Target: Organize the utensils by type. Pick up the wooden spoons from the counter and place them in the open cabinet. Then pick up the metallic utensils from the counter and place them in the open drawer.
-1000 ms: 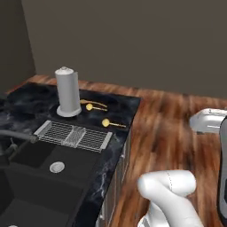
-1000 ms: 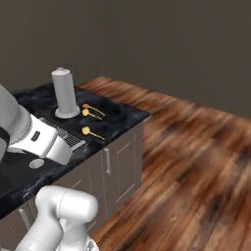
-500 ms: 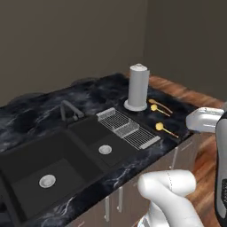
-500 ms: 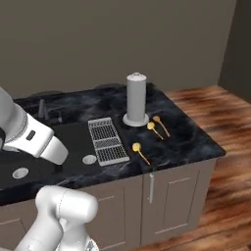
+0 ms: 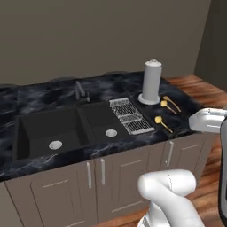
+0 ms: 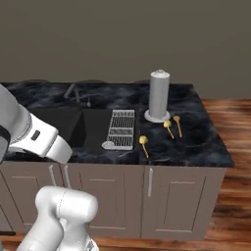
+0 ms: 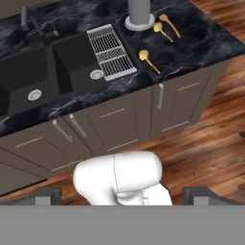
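Utensils: three lie on the counter (image 5: 111, 84), all right of the sink, none in my grip.
- One wooden spoon (image 5: 172, 103), long and orange-brown, lies just beside the base of the paper towel holder (image 5: 151, 82), on its right.
- One short utensil with a yellow round head (image 5: 167, 106) lies close alongside that spoon, between it and the drying rack (image 5: 131, 115).
- A second yellow-headed utensil (image 5: 162, 123) lies apart from the pair, nearer the front edge of the counter, just right of the rack.
- In the hand view I see the same three: spoon (image 7: 170, 24), first yellow-headed piece (image 7: 161, 31), second (image 7: 149, 61).

Counter: glossy black with pale veining, over grey-brown cupboard doors with silver bar handles. A double sink (image 5: 66, 128) is set into it, a dark tap behind it; the rack rests over the sink's right edge.

My arm: folded up and back from the counter. In the left base view my white forearm crosses in from the right edge; in the right base view it passes at the left edge. My hand sits high above the wood floor (image 7: 206, 134), well apart from the utensils, looking down at the cupboard fronts and counter.

My gripper (image 7: 122, 196): fingers (image 7: 198, 194) spread as wide as they go, nothing between them.
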Tool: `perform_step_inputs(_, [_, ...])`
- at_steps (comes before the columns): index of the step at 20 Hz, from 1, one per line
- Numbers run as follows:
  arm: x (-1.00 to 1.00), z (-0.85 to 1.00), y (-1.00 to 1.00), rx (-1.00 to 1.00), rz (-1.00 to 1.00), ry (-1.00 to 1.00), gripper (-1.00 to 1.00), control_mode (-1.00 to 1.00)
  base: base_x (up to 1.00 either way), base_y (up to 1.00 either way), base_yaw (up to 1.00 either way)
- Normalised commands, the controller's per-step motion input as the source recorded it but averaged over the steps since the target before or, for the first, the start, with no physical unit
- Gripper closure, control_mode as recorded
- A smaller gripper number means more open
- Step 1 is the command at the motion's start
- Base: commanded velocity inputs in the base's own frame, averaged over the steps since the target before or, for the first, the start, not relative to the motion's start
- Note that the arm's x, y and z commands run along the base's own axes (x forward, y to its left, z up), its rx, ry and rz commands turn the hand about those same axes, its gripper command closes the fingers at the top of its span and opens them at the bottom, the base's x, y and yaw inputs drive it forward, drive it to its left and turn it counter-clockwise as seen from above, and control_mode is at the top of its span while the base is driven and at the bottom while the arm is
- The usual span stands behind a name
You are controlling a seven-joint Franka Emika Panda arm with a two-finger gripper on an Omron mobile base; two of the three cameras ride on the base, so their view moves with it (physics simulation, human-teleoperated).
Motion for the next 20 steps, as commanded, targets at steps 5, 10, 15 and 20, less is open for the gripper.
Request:
perform_step_inputs(5, [0.00,0.00,0.00,0.00,0.00,0.00,-1.00,1.00,-0.56,-0.95,0.25])
perform_step_inputs(10, [0.00,0.00,0.00,0.00,0.00,0.00,-1.00,1.00,0.06,-0.53,0.21])
perform_step_inputs(15, [0.00,0.00,0.00,0.00,0.00,0.00,-1.00,1.00,0.24,-0.36,0.01])
perform_step_inputs(20, [0.00,0.00,0.00,0.00,0.00,0.00,-1.00,1.00,0.29,0.00,0.00])
